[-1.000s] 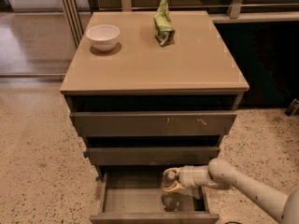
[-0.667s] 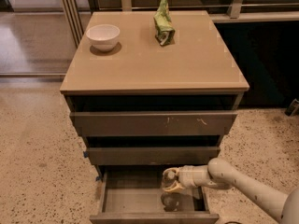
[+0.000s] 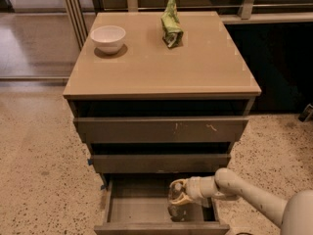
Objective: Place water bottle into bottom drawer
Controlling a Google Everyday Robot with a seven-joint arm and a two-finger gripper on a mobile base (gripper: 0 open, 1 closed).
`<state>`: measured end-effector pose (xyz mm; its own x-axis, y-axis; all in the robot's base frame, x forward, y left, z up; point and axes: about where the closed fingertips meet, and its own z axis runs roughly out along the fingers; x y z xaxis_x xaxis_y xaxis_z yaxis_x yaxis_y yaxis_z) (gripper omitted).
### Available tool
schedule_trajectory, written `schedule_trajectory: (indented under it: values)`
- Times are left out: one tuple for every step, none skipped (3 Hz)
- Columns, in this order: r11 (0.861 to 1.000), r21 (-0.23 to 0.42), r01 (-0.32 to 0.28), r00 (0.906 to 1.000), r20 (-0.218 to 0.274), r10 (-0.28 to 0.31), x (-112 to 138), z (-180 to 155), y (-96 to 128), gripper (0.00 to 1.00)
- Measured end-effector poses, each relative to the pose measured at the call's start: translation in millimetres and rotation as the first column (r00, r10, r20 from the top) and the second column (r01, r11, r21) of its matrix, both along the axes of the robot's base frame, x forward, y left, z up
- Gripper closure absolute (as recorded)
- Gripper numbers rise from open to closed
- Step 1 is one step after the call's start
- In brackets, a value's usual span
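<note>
Clear water bottle [image 3: 174, 211], gripped by the tool [image 3: 179, 199], sits low inside the open bottom drawer [image 3: 137, 208]; next, likely release and withdraw.

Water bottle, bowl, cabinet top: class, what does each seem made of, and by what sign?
The water bottle, held by the gripper inside the bottom drawer, looks clear plastic: see-through. The bowl: probably glazed ceramic, white and glossy. The cabinet top: likely matte laminate, flat even tan.
</note>
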<state>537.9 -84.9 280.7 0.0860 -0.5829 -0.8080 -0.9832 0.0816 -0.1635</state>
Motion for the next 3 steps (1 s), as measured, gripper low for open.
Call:
schedule_trajectory:
  values:
    - [1.0, 0.011, -0.004, 0.9999, -0.015, 0.004, 0.4, -19.4, 2.6, 1.0]
    - [1.0, 0.022, -0.004, 0.9998, -0.021, 0.004, 0.7, -36.1, 3.1, 1.0]
    - [1.0, 0.019, 0.005, 0.9994, -0.034, -0.005, 2.3, -59.9, -0.8, 1.0]
